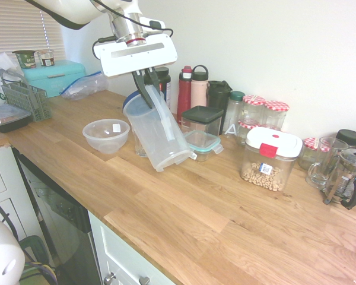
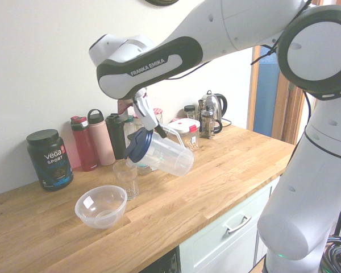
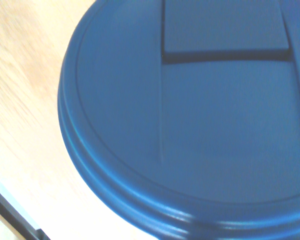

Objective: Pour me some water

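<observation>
A clear plastic pitcher (image 1: pixel 157 133) (image 2: pixel 165 153) with a blue lid (image 2: pixel 137 145) (image 3: pixel 190 125) hangs tilted over the wooden counter, lid end higher than its base. My gripper (image 1: pixel 146 89) (image 2: pixel 150 121) is shut on the pitcher at its handle near the lid. A small clear drinking glass (image 2: pixel 126 179) stands upright on the counter just below the lid end; in the first exterior view the glass (image 1: pixel 139 146) is mostly hidden behind the pitcher. I cannot see any water in the pitcher or the glass. The wrist view is filled by the blue lid.
A clear plastic bowl (image 1: pixel 106 135) (image 2: pixel 101 206) sits beside the glass. Bottles (image 1: pixel 191 86) and jars line the wall, with lidded containers (image 1: pixel 203 119) and a snack canister (image 1: pixel 270 157) close behind the pitcher. A black tub (image 2: pixel 49 159) stands by the wall.
</observation>
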Controlling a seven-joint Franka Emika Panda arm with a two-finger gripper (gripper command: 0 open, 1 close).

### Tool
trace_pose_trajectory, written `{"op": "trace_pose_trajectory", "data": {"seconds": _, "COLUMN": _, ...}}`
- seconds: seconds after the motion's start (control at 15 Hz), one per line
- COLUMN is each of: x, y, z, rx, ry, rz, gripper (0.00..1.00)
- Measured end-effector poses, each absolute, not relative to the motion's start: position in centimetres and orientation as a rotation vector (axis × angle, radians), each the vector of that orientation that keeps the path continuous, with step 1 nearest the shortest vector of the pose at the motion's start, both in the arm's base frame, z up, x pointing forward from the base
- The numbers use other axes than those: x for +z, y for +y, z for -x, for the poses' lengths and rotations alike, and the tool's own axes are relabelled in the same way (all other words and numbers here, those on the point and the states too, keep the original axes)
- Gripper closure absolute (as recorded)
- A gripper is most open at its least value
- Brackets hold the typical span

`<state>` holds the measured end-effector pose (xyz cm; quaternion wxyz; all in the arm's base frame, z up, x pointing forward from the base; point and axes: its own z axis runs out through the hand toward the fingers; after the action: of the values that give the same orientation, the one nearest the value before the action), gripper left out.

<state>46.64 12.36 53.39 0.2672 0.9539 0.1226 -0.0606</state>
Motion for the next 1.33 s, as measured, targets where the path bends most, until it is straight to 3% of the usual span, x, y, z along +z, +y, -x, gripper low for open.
{"op": "trace_pose_trajectory", "data": {"seconds": 0.47, "x": 53.9, "y": 12.5, "z": -49.9, "rx": -0.185, "ry": 0.304, "rz": -2.5, "gripper": 1.0}}
{"op": "trace_pose_trajectory", "data": {"seconds": 0.67, "x": 58.4, "y": 11.1, "z": -48.3, "rx": -0.08, "ry": 0.239, "rz": -2.623, "gripper": 1.0}}
{"op": "trace_pose_trajectory", "data": {"seconds": 0.93, "x": 66.4, "y": 2.3, "z": -42.4, "rx": 0.119, "ry": -0.007, "rz": -2.798, "gripper": 1.0}}
{"op": "trace_pose_trajectory", "data": {"seconds": 1.33, "x": 61.5, "y": -10.0, "z": -41.4, "rx": 0.255, "ry": -0.434, "rz": -2.995, "gripper": 1.0}}
